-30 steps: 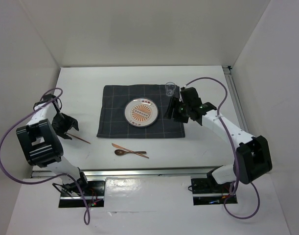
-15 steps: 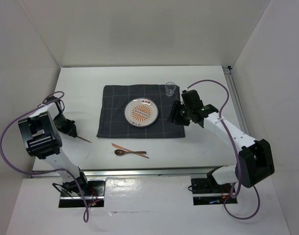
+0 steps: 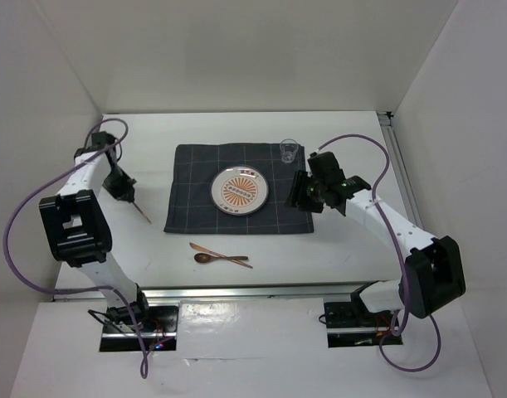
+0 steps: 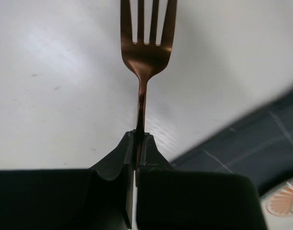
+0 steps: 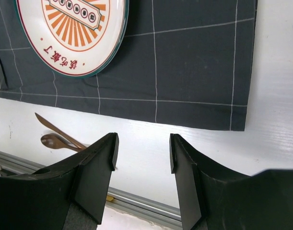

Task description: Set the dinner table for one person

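Left claw (image 4: 137, 139): your jaws pinch the copper fork (image 4: 145, 52) by its handle
Right claw (image 5: 142, 143): yours is wide open beside the checked cloth (image 5: 194, 62)

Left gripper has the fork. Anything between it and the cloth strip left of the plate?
Nothing visible. The fork, clamped in the left gripper, hangs over bare table just left of the cloth; the cloth between there and the plate lies bare.

right gripper (image 5: 142, 148) jaws apart above white dinner table (image 5: 275, 120); plate (image 5: 72, 28) on checked cloth (image 5: 194, 72); knife (image 5: 52, 127), spoon (image 5: 54, 141) at left.
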Robot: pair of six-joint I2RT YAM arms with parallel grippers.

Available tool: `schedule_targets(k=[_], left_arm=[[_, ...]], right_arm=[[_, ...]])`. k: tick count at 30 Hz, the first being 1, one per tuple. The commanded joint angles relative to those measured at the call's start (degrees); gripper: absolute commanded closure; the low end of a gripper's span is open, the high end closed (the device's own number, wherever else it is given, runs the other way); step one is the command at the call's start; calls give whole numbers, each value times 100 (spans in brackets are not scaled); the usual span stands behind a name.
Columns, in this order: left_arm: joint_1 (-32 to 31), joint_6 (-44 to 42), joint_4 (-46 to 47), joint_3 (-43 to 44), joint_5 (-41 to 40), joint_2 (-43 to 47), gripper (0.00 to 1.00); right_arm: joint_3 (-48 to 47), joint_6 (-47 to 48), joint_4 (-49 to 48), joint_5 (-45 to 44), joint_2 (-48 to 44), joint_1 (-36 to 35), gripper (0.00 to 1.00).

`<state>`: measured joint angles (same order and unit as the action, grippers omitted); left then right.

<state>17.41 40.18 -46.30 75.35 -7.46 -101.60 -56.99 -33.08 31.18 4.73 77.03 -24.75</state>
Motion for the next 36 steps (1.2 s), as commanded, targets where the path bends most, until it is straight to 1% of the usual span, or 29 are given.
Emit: schedule_targets(k=[1,2,4,5,7,8,11,13,14,17,19,21,23,24,25,29,30,31,32,34,35,36], left_arm=[[-579,-748,-168,681,-168,396,100],[-885,-845,-229,796,-168,396,100],[-1221,-1082,-283,1147,-107,335,100],[-1562,-1222,-283,1270,-106,273,100],[-1915,-1285,-414,1683,-106,1,100],[-2213,-1363,-415,1824,-106,-113,100],[-2670,-1478,-625,2377,-36,-701,100],[-2830,-1531,-774,2842,-97,-1053,100],[-2900,-1531,-1045,3001,-150,-1429,100],[-3182,-1478,-1232,3397,-484,-1993,100],[-3287,-1478,-1311,3460,-537,-2161,100],[-3288,-1478,-1311,3521,-537,-2302,100],[-3288,-1531,-1258,3521,-458,-2381,100],[-3288,-1531,-1206,3521,-405,-2434,100],[-3288,-1601,-1206,3521,-405,-2565,100],[-3288,-1707,-1319,3574,-326,-2891,100],[-3288,-1707,-1398,3644,-326,-2892,98],[-3288,-1646,-1399,3645,-326,-2952,93],[-3288,-1645,-1399,3557,-326,-2875,84],[-3288,-1645,-1337,3425,-221,-2690,75],[-3288,-1698,-1268,3355,-220,-2602,57],[-3288,-1698,-1267,3354,-220,-2515,51]], right_arm=[[-321,91,37,-78,-5,-3,42],[-321,91,37,-78,-4,-3,42],[-321,91,37,-78,48,-3,42],[-321,91,37,-78,48,-3,42],[-321,91,37,-78,48,-3,42],[-321,91,37,-139,48,-3,42],[-321,91,152,-139,48,-3,42],[-321,91,204,-139,48,-3,39],[-321,91,265,-61,48,-3,39],[-190,144,327,-7,-83,-3,38],[-120,319,327,141,-145,-3,38],[-40,538,275,326,-198,-135,38],[12,750,275,327,-198,-310,36],[13,811,275,327,-198,-363,33],[13,864,275,327,-145,-424,33],[-153,1145,275,265,57,-819,27],[-250,1224,275,265,57,-925,26],[-251,1347,275,178,196,-1030,25],[-338,1418,222,116,198,-1293,25],[-427,1637,161,-85,416,-1575,25],[-566,1716,160,-147,479,-1872,28],[-620,1804,82,-200,540,-2032,28]])
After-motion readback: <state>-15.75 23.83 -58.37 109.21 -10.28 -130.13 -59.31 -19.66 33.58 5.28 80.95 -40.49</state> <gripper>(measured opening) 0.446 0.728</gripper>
